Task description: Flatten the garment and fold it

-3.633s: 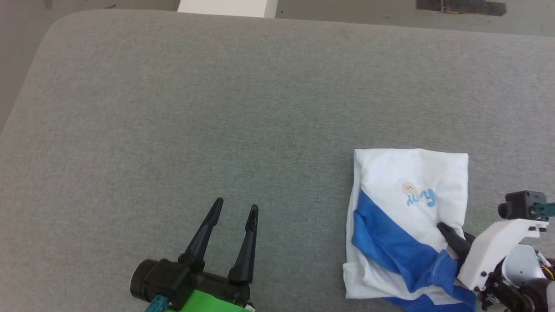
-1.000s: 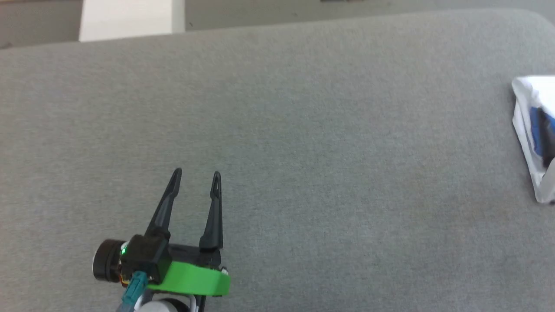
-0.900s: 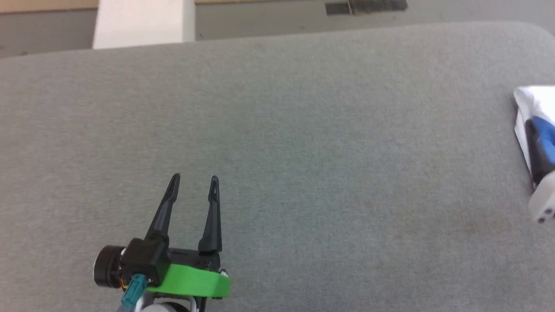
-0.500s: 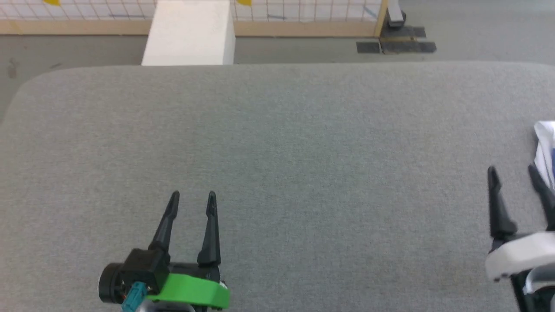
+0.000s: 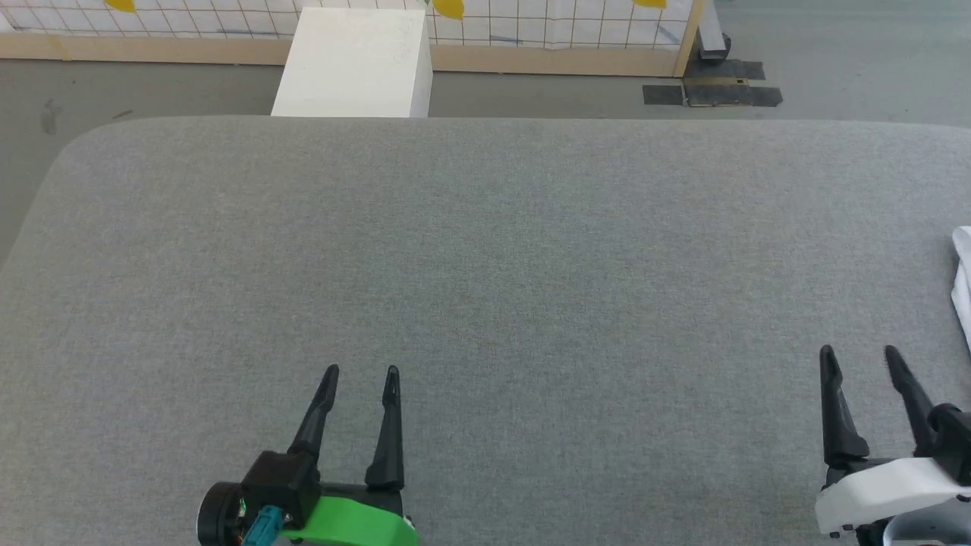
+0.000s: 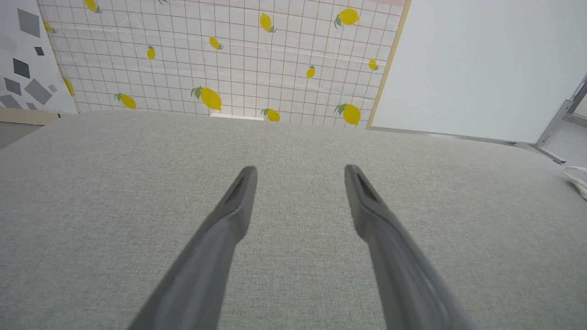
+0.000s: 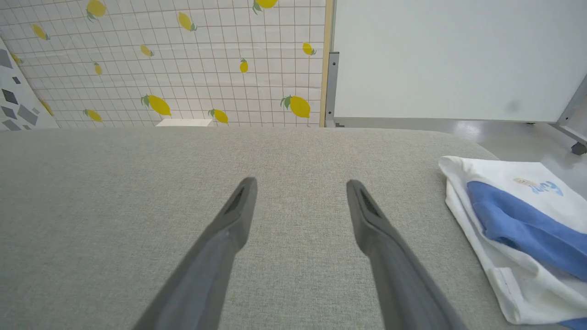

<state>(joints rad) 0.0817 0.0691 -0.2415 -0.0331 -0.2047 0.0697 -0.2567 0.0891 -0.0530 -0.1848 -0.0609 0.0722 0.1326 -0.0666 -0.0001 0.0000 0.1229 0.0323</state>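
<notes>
The garment (image 7: 513, 220) lies folded on the grey table, white with a blue band and small blue lettering, at the right of the right wrist view. A sliver of its white edge (image 5: 963, 280) shows at the head view's right border, and a white corner (image 6: 578, 178) shows far right in the left wrist view. My right gripper (image 5: 860, 353) stands open and empty at the lower right, just left of the garment and apart from it. Over bare table at the lower left, my left gripper (image 5: 361, 371) is open with nothing between its fingers.
The grey cloth-covered table (image 5: 485, 250) spans the head view. Beyond its far edge stand a white box (image 5: 353, 64) on the floor, a lemon-print tiled wall (image 6: 220, 59) and a white panel (image 7: 454, 55).
The head camera tilted up, and the garment was moved over to the right edge. My right gripper let go of the garment and now stands open beside it. The left gripper stayed open.
</notes>
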